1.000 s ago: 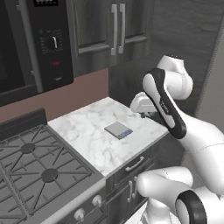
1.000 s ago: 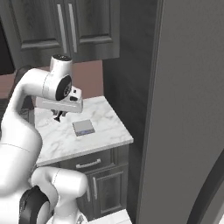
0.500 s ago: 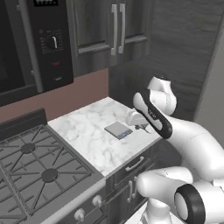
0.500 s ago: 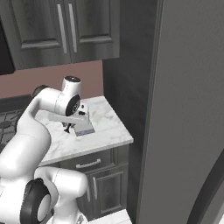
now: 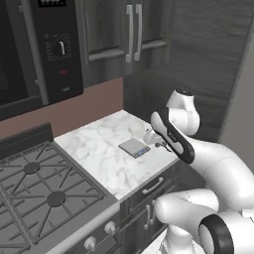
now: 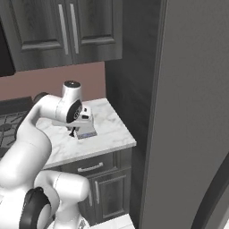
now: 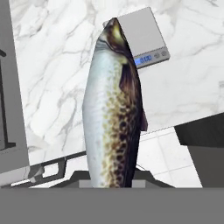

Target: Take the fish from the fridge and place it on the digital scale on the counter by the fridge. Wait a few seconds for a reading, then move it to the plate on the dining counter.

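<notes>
The gripper (image 6: 74, 129) has descended toward the counter (image 5: 104, 154) over the last second, clamped on the fish (image 7: 113, 109), which hangs just beside the digital scale (image 5: 134, 147). Placement appears imminent.

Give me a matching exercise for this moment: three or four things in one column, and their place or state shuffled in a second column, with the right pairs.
Things:
1. fish
2. digital scale
3. stove
4. cabinet doors

Place or state:
A. lies flat on the marble counter, nothing on it
B. on the wall above the counter, shut
C. held in the claw, above the counter
D. beside the counter, burners bare

Pairs: 1-C, 2-A, 3-D, 4-B
</notes>
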Controlling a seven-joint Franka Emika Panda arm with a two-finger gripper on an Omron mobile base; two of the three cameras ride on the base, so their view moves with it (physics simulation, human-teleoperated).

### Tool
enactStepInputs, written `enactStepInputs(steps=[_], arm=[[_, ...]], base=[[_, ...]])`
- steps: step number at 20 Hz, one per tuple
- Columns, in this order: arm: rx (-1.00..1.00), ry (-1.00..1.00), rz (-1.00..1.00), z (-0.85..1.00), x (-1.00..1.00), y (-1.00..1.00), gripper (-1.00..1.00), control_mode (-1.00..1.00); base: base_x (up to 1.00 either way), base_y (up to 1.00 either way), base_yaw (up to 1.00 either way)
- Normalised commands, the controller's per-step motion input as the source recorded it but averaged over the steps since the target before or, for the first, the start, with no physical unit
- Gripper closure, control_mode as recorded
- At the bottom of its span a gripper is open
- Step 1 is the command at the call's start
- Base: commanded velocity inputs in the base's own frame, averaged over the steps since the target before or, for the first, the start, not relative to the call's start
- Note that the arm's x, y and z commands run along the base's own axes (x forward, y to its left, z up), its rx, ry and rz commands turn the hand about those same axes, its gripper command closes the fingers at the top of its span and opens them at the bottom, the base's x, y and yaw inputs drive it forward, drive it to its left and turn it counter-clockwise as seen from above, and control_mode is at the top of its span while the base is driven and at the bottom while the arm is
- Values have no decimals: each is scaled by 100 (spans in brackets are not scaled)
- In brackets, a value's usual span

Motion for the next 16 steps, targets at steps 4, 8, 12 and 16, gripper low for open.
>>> enactStepInputs(steps=[4,8,12,16], arm=[[-2,-1,0,-4,5,2,100,-100],[-1,1,-1,-13,37,1,100,-100],[-2,4,-1,-1,77,12,100,-100],[-5,0,0,-5,76,16,100,-100]], base=[[0,0,0],[0,0,0],[0,0,0],[0,0,0]])
